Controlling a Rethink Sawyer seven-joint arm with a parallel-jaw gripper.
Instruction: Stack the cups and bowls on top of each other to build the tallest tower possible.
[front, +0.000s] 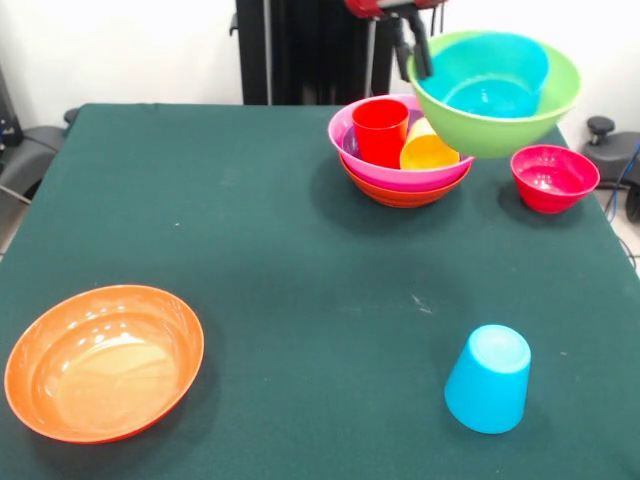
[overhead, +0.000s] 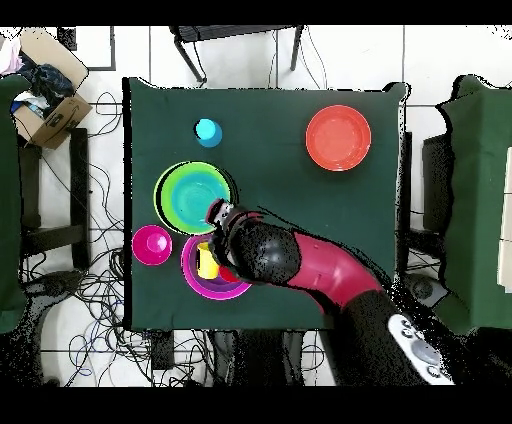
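Table (front: 250, 250): flat top under a matte dark green cloth with a few pale flecks.

Lime green bowl (front: 500, 125): large, round, glossy plastic, held in the air and tilted, beside and just above the tower. A small blue bowl (front: 490, 75) of the same glossy plastic sits nested inside it.

Gripper (front: 418, 55): dark fingers closed over the rim of the lime green bowl on the side nearest the tower, one finger inside the wall. In the overhead view the gripper (overhead: 220, 213) sits at that bowl's edge.

Arm (overhead: 300, 265): red and black, reaching from the table's edge across the tower to the lime green bowl.

Tower (front: 400, 160): a magenta bowl (front: 345, 130) nested in an orange bowl (front: 400, 192), with purple showing inside the magenta bowl around the cups. Inside stand a red cup (front: 380, 130), upright and tapered, and a yellow cup (front: 428, 150), tipped on its side against it.

Crimson bowl (front: 553, 177): small, glossy, upright on the cloth just beside the tower.

Light blue cup (front: 488, 378): tapered tumbler, upside down, slightly tilted, well apart from the tower.

Second orange bowl (front: 103, 362): large, shallow, glossy with window glare, alone at a corner of the table.

No brand, label or writing can be read on any piece.
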